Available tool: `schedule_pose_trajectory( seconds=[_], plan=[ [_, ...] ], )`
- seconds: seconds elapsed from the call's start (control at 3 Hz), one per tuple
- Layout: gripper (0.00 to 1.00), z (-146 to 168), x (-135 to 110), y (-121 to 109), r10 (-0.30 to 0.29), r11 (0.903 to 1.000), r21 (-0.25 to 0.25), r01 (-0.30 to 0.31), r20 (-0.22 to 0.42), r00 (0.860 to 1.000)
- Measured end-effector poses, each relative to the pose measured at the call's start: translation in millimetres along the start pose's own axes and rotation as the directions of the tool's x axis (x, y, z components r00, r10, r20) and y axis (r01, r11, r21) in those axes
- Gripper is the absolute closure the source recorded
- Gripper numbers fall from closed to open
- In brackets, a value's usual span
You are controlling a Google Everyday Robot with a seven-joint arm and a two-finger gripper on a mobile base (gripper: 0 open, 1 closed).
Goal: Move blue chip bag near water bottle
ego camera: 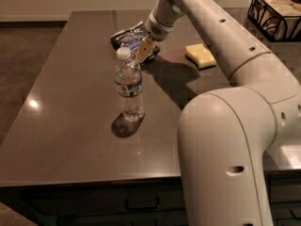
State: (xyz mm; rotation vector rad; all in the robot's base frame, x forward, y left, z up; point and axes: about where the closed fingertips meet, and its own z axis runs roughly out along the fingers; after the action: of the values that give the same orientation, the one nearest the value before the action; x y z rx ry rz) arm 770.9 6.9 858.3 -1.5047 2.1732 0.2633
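Observation:
The blue chip bag [128, 36] lies crumpled on the dark table [70, 102], far side, left of centre. The water bottle [128, 84] stands upright nearer the front, clear with a white cap and a red-and-white label. My gripper [145, 50] reaches down from the white arm and sits at the bag's right edge, just behind and to the right of the bottle's cap. Its tan fingertips [143, 48] touch or overlap the bag's near corner.
A yellow sponge [201, 55] lies on the table to the right of the gripper. A black wire basket [276, 14] stands at the far right. My large white arm body [225, 140] fills the right foreground over the table's front edge.

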Motion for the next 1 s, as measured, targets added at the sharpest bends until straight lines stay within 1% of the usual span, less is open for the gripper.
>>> schedule_pose_trajectory(
  seconds=[0.33,0.67,1.0],
  plan=[
    [0.65,-5.9,0.9,7.2,-0.043,0.9990,-0.009,0.043,0.012,0.999],
    [0.89,-22.4,5.1,19.7,-0.117,0.9930,-0.012,0.118,0.030,0.993],
    [1.00,-42.2,19.9,33.6,-0.202,0.9789,-0.019,0.204,0.055,0.978]
  ],
)
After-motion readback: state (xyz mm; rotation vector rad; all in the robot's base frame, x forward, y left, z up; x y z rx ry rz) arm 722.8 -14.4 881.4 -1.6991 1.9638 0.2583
